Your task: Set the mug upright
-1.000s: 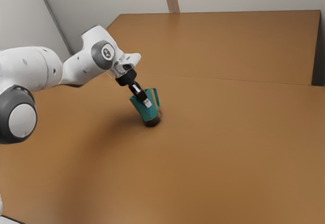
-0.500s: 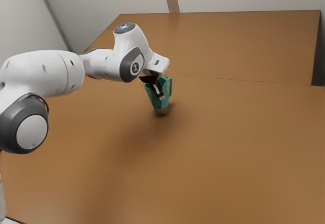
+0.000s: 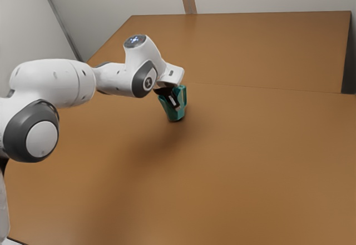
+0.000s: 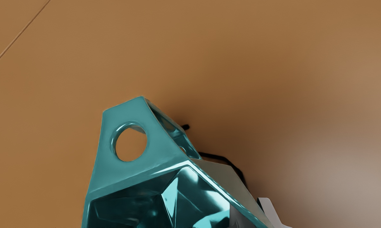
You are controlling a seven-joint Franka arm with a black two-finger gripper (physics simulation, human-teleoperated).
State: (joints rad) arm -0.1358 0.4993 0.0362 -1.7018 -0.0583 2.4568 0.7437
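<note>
Mug (image 3: 177, 113), teal, was displaced toward the far part of the surface (image 3: 250, 167) and the exterior view's right over the preceding second, and its marked lean was reduced; over the last half second, only a slight shift of the arm (image 3: 114, 78) was recorded. The rim was turned upward and a near-upright pose was shown. The task was judged close to completion, although full contact between base and surface could not be confirmed. The mug's wall was grasped by the end effector (image 3: 178, 108), with one finger inside the mouth and one outside; if it were released on a tilted base, rocking might be caused.

A glossy, hard, possibly glazed or plastic finish was suggested by sharp white reflections. The cavity (image 4: 130, 207) was formed of angular facets, and the handle (image 4: 161, 145) was pierced by a rounded hole. The smooth, orange-brown surface was crossed by a fine seam (image 4: 19, 35).
</note>
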